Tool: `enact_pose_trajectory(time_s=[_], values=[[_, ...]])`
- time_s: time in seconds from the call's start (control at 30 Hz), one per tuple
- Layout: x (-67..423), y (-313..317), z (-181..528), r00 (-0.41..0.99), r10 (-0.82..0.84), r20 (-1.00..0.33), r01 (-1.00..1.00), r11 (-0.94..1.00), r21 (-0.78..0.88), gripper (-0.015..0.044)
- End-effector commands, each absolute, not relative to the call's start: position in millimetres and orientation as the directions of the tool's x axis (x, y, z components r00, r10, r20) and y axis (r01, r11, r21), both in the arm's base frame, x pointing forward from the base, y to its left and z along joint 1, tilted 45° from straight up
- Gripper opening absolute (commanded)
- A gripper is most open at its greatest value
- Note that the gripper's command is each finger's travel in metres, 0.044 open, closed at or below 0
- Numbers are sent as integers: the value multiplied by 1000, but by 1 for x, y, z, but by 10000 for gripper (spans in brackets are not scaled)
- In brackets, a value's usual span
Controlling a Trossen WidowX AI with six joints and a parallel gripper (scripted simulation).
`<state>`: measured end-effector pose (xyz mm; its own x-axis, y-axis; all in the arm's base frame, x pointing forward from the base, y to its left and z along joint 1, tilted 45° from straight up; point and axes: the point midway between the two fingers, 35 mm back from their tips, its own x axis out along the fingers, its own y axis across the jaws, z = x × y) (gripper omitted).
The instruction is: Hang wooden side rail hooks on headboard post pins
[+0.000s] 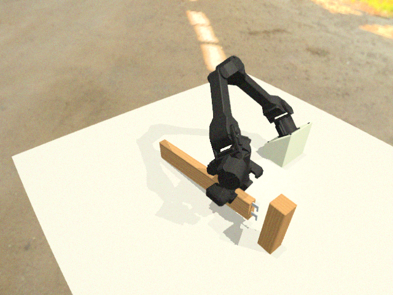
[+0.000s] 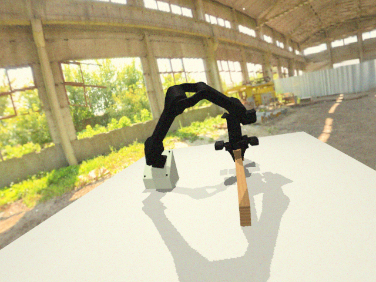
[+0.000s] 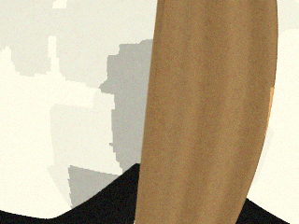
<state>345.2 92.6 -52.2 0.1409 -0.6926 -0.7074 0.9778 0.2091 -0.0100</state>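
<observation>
The wooden side rail [image 1: 187, 165] [image 2: 242, 185] [image 3: 206, 103] slopes up from its far end, which is at the table, to its raised hook end. My gripper [image 1: 231, 194] [image 2: 238, 155] is shut on the rail near the hook end; black finger parts flank the wood in the wrist view. Two steel hooks, the upper [image 1: 255, 206] and the lower [image 1: 254, 216], stick out toward the headboard post [image 1: 274, 225]. In the top view the post stands upright with a gap between it and the hooks. Its slot and pins are hidden.
The arm's pale green base [image 1: 296, 144] [image 2: 160, 178] stands on the white table [image 1: 95, 177] [image 2: 100, 237], off to the side of the rail. Shadows of the arm and gripper fall beside the rail.
</observation>
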Motion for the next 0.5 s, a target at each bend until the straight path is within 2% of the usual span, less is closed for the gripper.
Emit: enact_pose_trajectory(time_s=[0.0, 0.47], values=[[347, 99, -52, 154, -686, -711, 976, 220, -1, 0], [349, 99, -54, 154, -686, -711, 976, 220, 0, 0]])
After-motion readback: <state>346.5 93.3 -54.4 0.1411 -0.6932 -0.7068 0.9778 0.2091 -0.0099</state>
